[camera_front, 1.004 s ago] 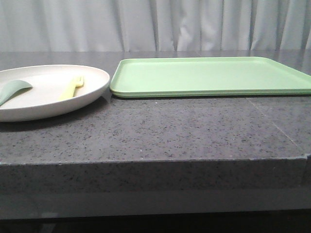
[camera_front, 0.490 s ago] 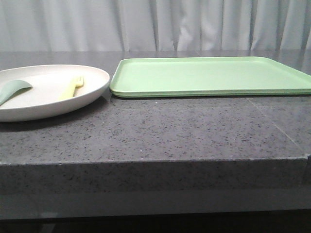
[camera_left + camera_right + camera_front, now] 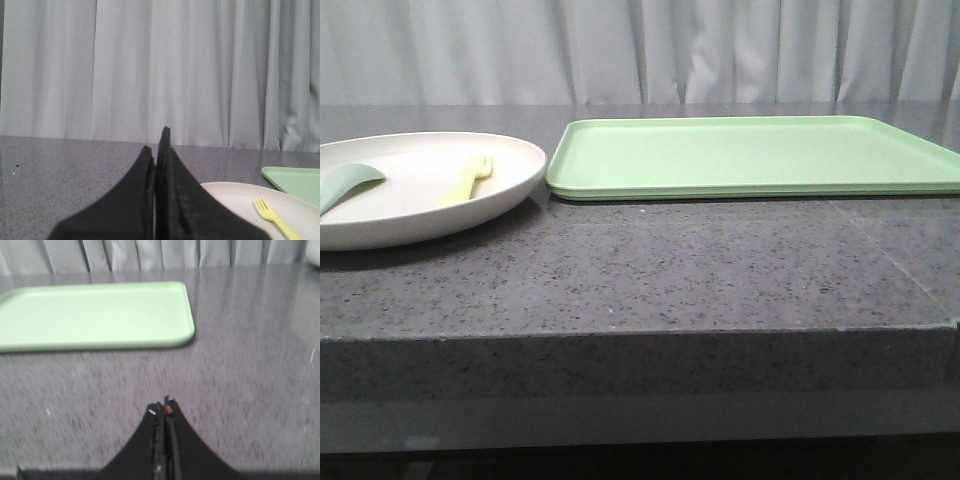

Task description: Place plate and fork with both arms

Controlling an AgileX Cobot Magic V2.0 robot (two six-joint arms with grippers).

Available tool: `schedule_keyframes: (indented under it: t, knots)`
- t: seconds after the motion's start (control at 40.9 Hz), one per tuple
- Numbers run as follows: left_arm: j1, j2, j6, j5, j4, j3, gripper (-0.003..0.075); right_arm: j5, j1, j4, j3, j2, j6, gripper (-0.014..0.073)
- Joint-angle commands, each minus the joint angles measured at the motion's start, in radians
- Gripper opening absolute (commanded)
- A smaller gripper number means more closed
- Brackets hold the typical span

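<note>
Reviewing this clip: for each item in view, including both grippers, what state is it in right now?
plate: flat on the counter, left of the tray, holding two utensils.
fork: lying in the plate, ungripped.
blue-green spoon: lying in the plate at its left side.
green tray: flat on the counter, nothing on it.
left gripper: shut, holding nothing, near the plate.
right gripper: shut, holding nothing, above bare counter.
</note>
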Motion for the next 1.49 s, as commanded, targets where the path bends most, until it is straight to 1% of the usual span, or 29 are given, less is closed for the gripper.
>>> schedule_keyframes:
  t: [0.0, 0.098, 0.22, 0.318, 0.392, 0.465, 0.612, 0.685, 0.759, 0.808, 0.857, 0.881, 0.906, 0.93, 0.955, 1.004, 1.053, 1.102, 1.346, 1.469]
  knots:
    - [0.005, 0.064, -0.010, -0.006, -0.002, -0.132, -0.0018, -0.078, 0.001, 0.008, -0.132, 0.003, -0.010, -0.0111]
    - [0.005, 0.161, -0.010, 0.084, -0.002, -0.258, -0.0018, -0.038, 0.001, 0.008, -0.264, 0.082, -0.010, -0.0111]
    - [0.005, 0.334, -0.010, 0.277, -0.002, -0.434, -0.0018, 0.045, 0.001, 0.008, -0.449, 0.248, -0.010, -0.0111]
    - [0.005, 0.433, -0.010, 0.358, 0.020, -0.518, -0.0018, 0.067, 0.001, 0.008, -0.553, 0.368, -0.010, -0.0111]
    - [0.005, 0.481, -0.010, 0.367, 0.020, -0.550, -0.0018, 0.089, 0.001, 0.008, -0.601, 0.433, -0.010, -0.0111]
    - [0.005, 0.502, -0.010, 0.344, 0.020, -0.554, -0.0018, 0.101, 0.001, 0.008, -0.634, 0.490, -0.010, -0.0111]
    - [0.005, 0.519, -0.010, 0.336, 0.020, -0.554, -0.0018, 0.089, 0.001, 0.008, -0.643, 0.539, -0.010, -0.0102]
    - [0.005, 0.519, -0.010, 0.336, 0.020, -0.554, -0.0018, 0.090, 0.001, 0.008, -0.643, 0.541, -0.010, -0.0054]
    - [0.005, 0.519, -0.010, 0.336, 0.020, -0.554, -0.0001, 0.092, 0.001, 0.008, -0.643, 0.541, -0.010, 0.0036]
    - [0.005, 0.519, -0.010, 0.336, 0.020, -0.554, 0.0051, 0.092, 0.001, 0.008, -0.643, 0.541, -0.010, 0.0115]
    - [0.005, 0.519, -0.010, 0.336, 0.020, -0.554, 0.0150, 0.095, 0.001, 0.008, -0.643, 0.541, -0.010, 0.0220]
    - [0.005, 0.519, -0.010, 0.336, 0.020, -0.554, 0.0227, 0.095, 0.001, 0.008, -0.643, 0.541, -0.010, 0.0264]
    - [0.005, 0.519, -0.010, 0.336, 0.020, -0.554, 0.0316, 0.095, 0.001, 0.008, -0.643, 0.541, -0.010, 0.0321]
    - [0.005, 0.519, -0.010, 0.336, 0.020, -0.554, 0.0388, 0.095, 0.001, 0.008, -0.643, 0.541, -0.010, 0.0379]
    - [0.005, 0.519, -0.010, 0.336, 0.020, -0.554, 0.0479, 0.095, 0.001, 0.008, -0.643, 0.541, -0.010, 0.0419]
    - [0.005, 0.519, -0.010, 0.336, 0.020, -0.554, 0.0613, 0.095, 0.001, 0.008, -0.643, 0.541, -0.010, 0.0505]
    - [0.005, 0.519, -0.010, 0.336, 0.020, -0.552, 0.0699, 0.095, 0.001, 0.008, -0.643, 0.541, -0.010, 0.0570]
    - [0.005, 0.519, -0.010, 0.336, 0.020, -0.548, 0.0697, 0.095, 0.001, 0.008, -0.643, 0.541, -0.010, 0.0612]
    - [0.005, 0.525, -0.010, 0.311, 0.020, -0.543, 0.0589, 0.095, 0.001, 0.008, -0.643, 0.541, -0.010, 0.0601]
    - [0.005, 0.596, -0.010, 0.340, 0.015, -0.568, 0.0566, 0.095, 0.001, 0.008, -0.643, 0.541, -0.010, 0.0601]
